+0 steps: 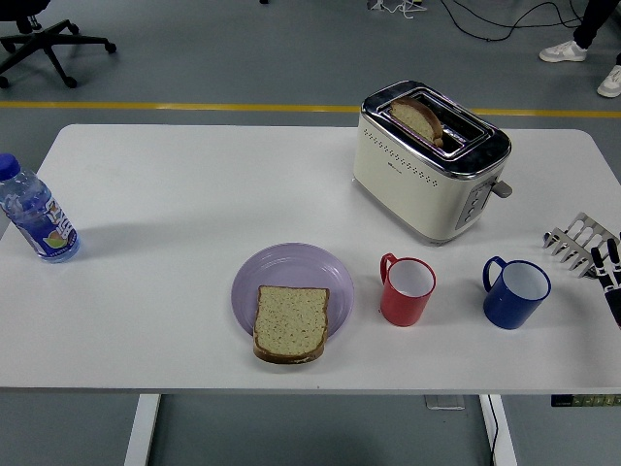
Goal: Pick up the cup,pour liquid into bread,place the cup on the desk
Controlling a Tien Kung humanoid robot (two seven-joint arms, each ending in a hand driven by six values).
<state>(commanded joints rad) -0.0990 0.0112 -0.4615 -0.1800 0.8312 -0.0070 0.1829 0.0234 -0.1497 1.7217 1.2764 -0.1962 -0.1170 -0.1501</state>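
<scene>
at the table's left edge stands a clear water bottle with a blue cap and a colourful label whose print is too small to read. further right a slice of bread lies on the near side of a lilac plate, overhanging its rim, and just right of it are a red cup and then a blue cup, both upright, white inside, handles to the left. behind them a cream toaster holds a slice in one slot, its small front marking unreadable, and at the right edge a metal toast rack sits beside the right hand, holding nothing, too little in view to tell how far open it is.
</scene>
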